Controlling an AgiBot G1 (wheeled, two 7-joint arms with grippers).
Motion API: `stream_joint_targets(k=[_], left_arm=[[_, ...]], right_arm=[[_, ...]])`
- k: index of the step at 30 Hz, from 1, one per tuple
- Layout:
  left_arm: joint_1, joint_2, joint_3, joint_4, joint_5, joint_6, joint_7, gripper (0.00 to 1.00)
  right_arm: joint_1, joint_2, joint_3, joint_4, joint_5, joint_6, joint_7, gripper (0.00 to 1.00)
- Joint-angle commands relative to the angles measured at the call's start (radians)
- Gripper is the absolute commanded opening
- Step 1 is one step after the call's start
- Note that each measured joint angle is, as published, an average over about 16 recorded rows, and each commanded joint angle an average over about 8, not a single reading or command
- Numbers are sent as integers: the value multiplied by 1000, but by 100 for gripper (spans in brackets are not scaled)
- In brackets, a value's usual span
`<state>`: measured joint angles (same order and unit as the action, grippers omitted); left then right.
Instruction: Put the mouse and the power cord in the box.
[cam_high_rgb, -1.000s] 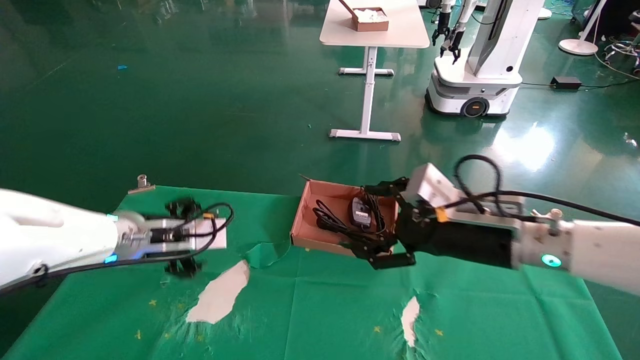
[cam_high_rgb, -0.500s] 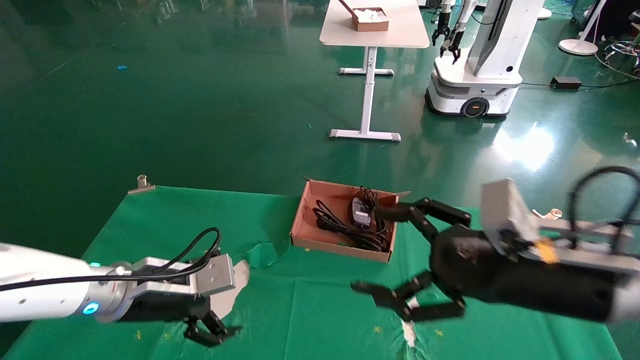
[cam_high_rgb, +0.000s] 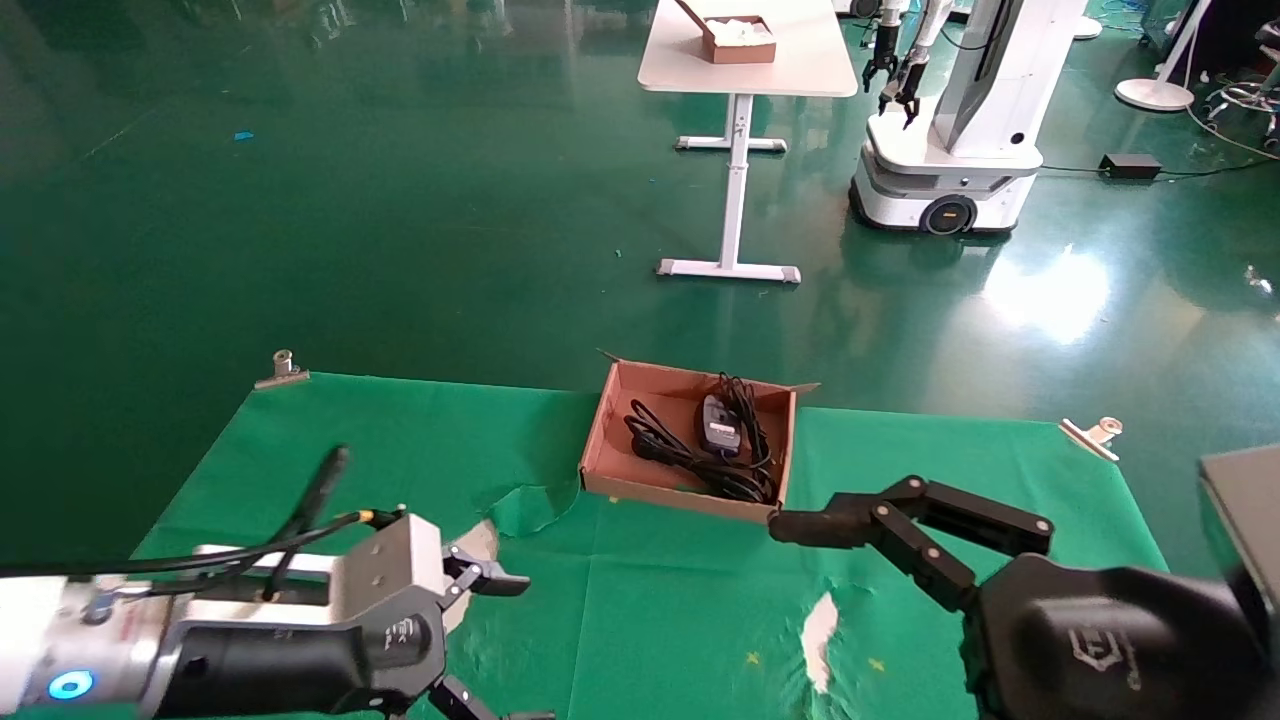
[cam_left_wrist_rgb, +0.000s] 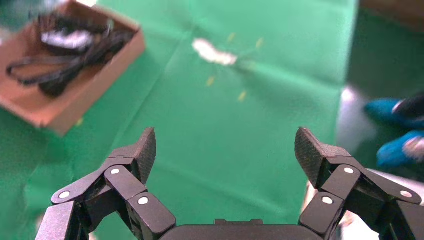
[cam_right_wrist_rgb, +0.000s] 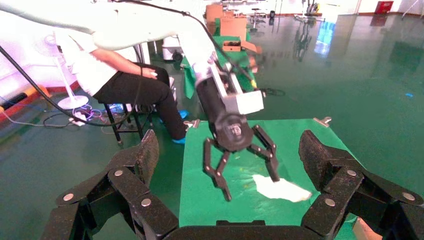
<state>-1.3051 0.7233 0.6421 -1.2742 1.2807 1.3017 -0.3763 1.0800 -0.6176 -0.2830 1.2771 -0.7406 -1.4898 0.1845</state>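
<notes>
One box (cam_high_rgb: 600, 440) sat at the green cloth's (cam_high_rgb: 650, 600) far edge, holding one mouse (cam_high_rgb: 718, 423) and one coiled power cord (cam_high_rgb: 690, 462). Both grippers, left gripper (cam_high_rgb: 500, 650) and right gripper (cam_right_wrist_rgb: 227, 147), hovered near the front, jaws wide, empty. No readable writing.

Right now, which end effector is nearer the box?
Right. The right end effector hangs open, its upper fingertip beside the box at its near right corner. The left end effector, also open, sits farther off, near-left of it.
</notes>
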Motion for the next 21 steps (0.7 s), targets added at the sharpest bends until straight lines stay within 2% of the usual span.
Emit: stream_joint_targets(k=[1,15,21], left_arm=[[25,-12,-39,-1,-59,21,20,100],[194,-94,-305,-8,-462,163,159,100],[234,-114,-370,-10,-562,197,190,100]], right_arm=[[-5,6,3,6,10,-6,3,100],[-5,7,2,6,11,-6,2,100],[-6,8,2,7,14,-7,2,100]])
